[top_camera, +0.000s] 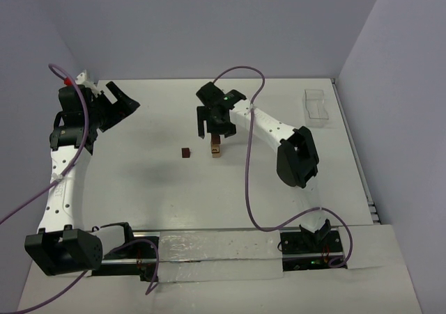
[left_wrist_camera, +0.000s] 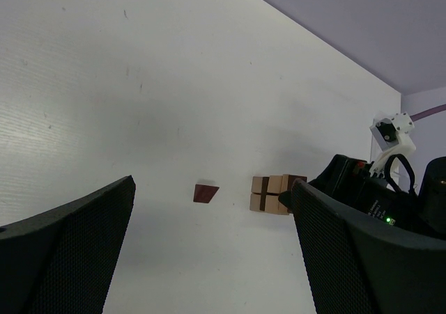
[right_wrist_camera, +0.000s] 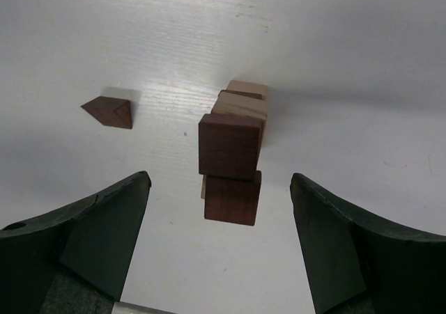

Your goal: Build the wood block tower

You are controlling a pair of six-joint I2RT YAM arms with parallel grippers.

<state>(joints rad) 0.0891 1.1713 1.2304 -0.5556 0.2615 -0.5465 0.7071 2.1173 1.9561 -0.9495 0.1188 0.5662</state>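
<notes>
The tower (top_camera: 217, 147) is a slim column of tan and brown wood blocks at the table's middle. My right gripper (top_camera: 211, 133) hangs open just above it. In the right wrist view the tower's brown upper cubes (right_wrist_camera: 230, 147) lie between the spread fingers (right_wrist_camera: 104, 223), untouched, below my right gripper (right_wrist_camera: 219, 182). One loose brown block (top_camera: 185, 152) lies just left of the tower, also in the right wrist view (right_wrist_camera: 110, 112). My left gripper (top_camera: 124, 99) is open and empty at the far left. Its view shows my left gripper (left_wrist_camera: 213, 181), the loose block (left_wrist_camera: 205, 192) and the tower (left_wrist_camera: 268, 193) far ahead.
A clear plastic tray (top_camera: 318, 107) stands at the back right near the wall. The right arm's purple cable (top_camera: 247, 182) loops over the table right of the tower. Walls close the table at back, left and right.
</notes>
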